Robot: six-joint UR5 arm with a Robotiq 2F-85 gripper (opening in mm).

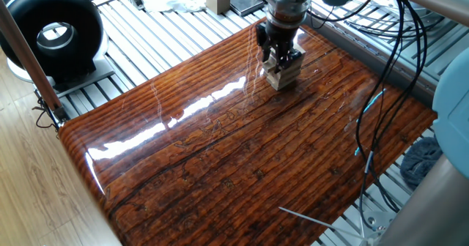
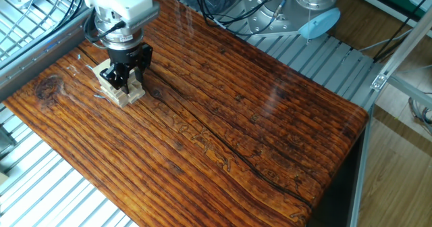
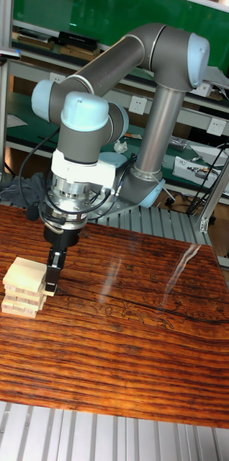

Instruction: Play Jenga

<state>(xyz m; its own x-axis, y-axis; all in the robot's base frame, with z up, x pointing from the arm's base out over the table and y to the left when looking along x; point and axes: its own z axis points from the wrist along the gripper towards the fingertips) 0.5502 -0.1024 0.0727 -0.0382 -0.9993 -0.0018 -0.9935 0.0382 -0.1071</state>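
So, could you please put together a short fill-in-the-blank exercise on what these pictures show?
1. The gripper hangs right at a small tower made of pale ____ blocks.
2. The tower stands on a glossy brown ____ with a striped grain.
3. In the tall view, the tower is to the ____ of the gripper fingers.
4. A round black ____ sits beyond the table's corner.

Missing words: wooden; table; left; ring
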